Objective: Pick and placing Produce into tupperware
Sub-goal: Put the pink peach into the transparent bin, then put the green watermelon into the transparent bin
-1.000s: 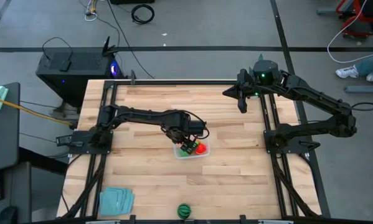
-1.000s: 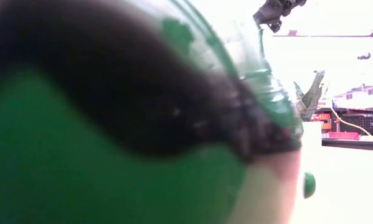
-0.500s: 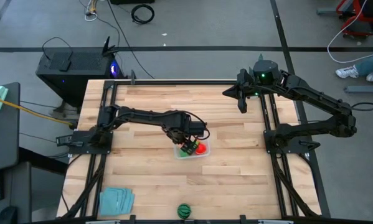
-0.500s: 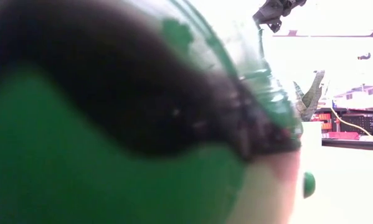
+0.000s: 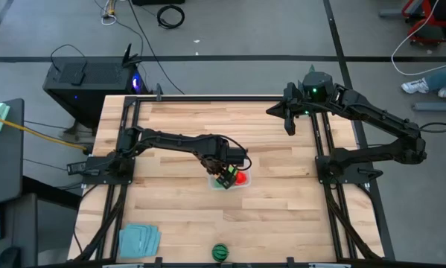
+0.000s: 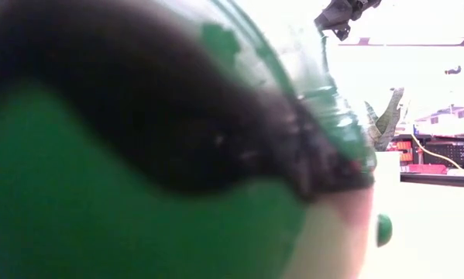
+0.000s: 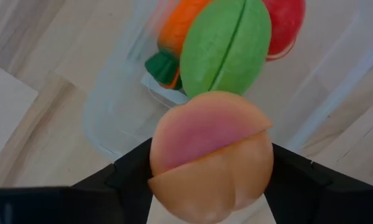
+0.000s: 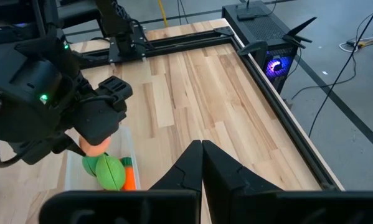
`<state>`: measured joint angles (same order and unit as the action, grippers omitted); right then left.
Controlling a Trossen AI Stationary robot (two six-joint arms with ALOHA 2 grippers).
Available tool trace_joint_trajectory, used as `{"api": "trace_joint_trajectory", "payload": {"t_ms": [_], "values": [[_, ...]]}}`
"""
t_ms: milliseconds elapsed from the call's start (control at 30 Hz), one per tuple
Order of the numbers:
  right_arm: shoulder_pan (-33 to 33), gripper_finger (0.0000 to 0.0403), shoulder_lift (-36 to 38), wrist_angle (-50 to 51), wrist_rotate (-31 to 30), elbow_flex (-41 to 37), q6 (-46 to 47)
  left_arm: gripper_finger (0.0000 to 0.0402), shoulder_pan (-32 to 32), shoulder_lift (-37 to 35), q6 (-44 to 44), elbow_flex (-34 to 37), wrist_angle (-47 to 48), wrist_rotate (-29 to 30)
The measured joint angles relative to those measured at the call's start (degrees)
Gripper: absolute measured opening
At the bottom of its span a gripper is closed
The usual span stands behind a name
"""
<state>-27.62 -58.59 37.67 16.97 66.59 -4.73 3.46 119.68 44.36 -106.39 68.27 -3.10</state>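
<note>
Placement is the step in hand: the left gripper [image 5: 226, 176], reaching to the table's centre, holds the round peach-coloured toy fruit [image 7: 210, 155] between its two dark fingers, directly over the small clear plastic rectangular tupperware [image 5: 231, 179]. The left wrist view shows the peach clamped on both flanks, with the container's open mouth just beyond it. Already inside lie the oval light-green toy piece with a seam [image 7: 226, 48], the orange toy carrot with its green stub [image 7: 181, 28] and the round red toy piece [image 7: 284, 26], crowded together. From the right wrist view, the peach [image 8: 96, 145] hangs over the container's end, above the green piece.

The dark green striped toy ball [image 5: 220, 251] sits at the table's 6 o'clock edge, well apart from the container, pressed close against the low camera. A folded teal cloth [image 5: 138, 240] lies toward 7 o'clock.

The right gripper [image 5: 289, 119] waits raised at about 1 o'clock, its fingers closed together and empty.

Next, I judge, the fingers should part so the peach drops into what free space remains; then the striped ball needs fetching.
</note>
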Motion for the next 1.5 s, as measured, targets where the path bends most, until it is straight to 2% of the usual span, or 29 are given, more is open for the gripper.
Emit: {"api": "trace_joint_trajectory", "payload": {"t_ms": [133, 367, 500, 633, 800, 933, 1033, 1167, 1267, 1500], "values": [[0.0, 0.0014, 0.0, 0.0, 0.01, 0.0, 0.02, 0.025, 0.03, 0.0, -0.02, 0.0, 0.02, -0.04], [0.0, 0.0014, 0.0, 0.0, 0.0, 0.0, 0.14, 0.0316, 0.25, 0.0, -0.01, 0.0, -0.65, 0.93], [0.0, 0.0014, 0.0, 0.0, 0.02, 0.0, 0.46, 0.0339, -0.41, 0.0, -0.02, 0.0, -0.75, 0.92], [0.0, 0.0014, 0.0, 0.01, 0.02, 0.0, 0.43, 0.0344, -1.08, -0.02, -0.04, 0.0, -0.72, 0.91], [0.0, 0.0014, 0.0, 0.0, 0.0, 0.0, 0.2, 0.0342, -1.7, -0.04, 0.21, -1.11, 0.88, -1.82], [0.0, 0.0014, 0.0, 0.0, 0.02, 0.0, 0.13, 0.0341, -1.6, -0.04, 0.19, -5.2, 5.16, -1.35], [0.0, 0.0014, 0.0, 0.0, 0.02, 0.0, 0.44, 0.0341, -0.35, -0.11, 0.16, -9.85, 9.43, 2.53], [0.0, 0.0014, 0.0, -0.35, 0.02, 0.0, 7.93, 0.0343, 2.53, -0.17, 3.22, -16.85, 16.17, 8.41], [0.09, 0.0014, -0.01, -0.48, 0.19, 0.0, 14.67, 0.0343, 4.94, -0.2, 6.35, -21.13, 19.68, 10.6], [5.81, 0.0014, 0.13, -0.33, 9.8, 0.0, 14.21, 0.0343, 11.18, -0.2, 10.33, -27.15, 21.64, 11.08]]}}
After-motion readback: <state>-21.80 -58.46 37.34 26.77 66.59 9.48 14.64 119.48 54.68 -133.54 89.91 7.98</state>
